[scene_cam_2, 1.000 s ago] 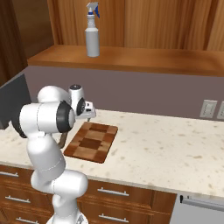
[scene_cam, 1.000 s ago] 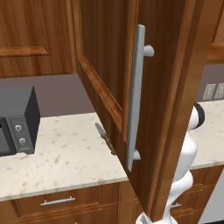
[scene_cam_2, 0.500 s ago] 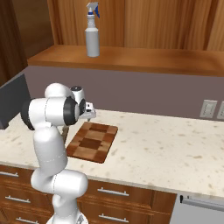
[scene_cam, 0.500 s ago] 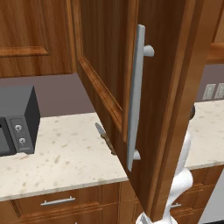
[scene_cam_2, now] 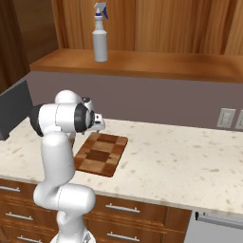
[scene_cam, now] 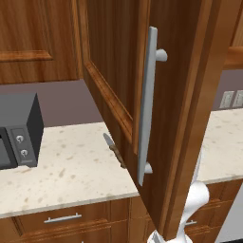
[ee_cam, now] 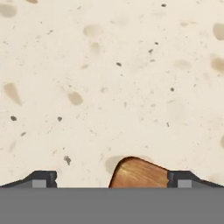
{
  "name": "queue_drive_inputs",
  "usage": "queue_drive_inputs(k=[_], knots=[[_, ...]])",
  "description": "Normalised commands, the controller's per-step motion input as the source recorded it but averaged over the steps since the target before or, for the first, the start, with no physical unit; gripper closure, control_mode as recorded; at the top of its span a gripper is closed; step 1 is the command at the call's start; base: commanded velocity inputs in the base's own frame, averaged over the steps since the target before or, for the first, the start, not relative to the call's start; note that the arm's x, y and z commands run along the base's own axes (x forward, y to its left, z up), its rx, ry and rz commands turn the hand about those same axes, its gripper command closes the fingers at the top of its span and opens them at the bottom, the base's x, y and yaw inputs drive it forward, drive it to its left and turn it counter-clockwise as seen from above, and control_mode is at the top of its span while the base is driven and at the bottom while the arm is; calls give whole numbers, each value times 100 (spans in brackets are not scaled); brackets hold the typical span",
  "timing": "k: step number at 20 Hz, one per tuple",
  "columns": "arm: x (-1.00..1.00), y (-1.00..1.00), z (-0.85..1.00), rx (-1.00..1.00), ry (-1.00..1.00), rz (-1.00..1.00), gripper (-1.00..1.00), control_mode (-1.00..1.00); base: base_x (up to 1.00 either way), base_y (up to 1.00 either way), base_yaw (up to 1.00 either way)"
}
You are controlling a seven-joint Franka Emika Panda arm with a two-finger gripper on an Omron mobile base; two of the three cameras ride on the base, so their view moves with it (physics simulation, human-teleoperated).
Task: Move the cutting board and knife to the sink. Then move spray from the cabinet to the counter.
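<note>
The cutting board (scene_cam_2: 101,154) lies flat on the speckled worktop (scene_cam_2: 180,156). The knife (scene_cam: 114,149) lies on the worktop beside it, the board's rounded brown corner between the wide-open fingers (ee_cam: 43,178). The spray (scene_cam_2: 100,32) stands upright on the open cabinet (scene_cam: 156,95) shelf above.

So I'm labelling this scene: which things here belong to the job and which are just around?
Job:
cutting board
knife
spray in the open cabinet
counter
gripper, open

Just around:
microwave
wall outlets
drawers
</note>
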Motion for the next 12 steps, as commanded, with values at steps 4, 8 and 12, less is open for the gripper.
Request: queue_drive_inputs(k=[4,8,12], knots=[[0,-2,-44,0,-4,0,-100,-100,0,0,0],[-25,-14,-50,0,0,0,-100,-100,0,0,0],[-52,-33,-51,0,0,0,-100,-100,0,0,0]])
